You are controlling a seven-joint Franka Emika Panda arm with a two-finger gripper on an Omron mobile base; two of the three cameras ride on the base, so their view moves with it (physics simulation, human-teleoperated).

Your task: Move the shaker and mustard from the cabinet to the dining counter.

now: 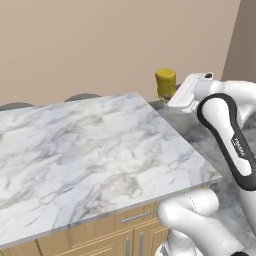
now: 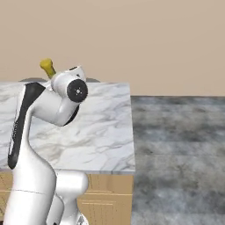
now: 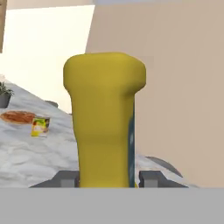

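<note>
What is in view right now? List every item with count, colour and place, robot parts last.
mustard: one, yellow bottle, held between the hand's fingers above the far right edge of the dining counter.
dining counter: one, white marble with grey veins on a wooden base, in front of the robot.
labelled can: one, yellow-green, far off on the counter.
dish: one, reddish-brown, beside the can.
potted plant: one, green in a dark pot, at the far end.
hand: one, shut on the mustard.

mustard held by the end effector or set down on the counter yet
Held. The mustard sits between the end effector's fingertips, and is raised off the dining counter.
</note>
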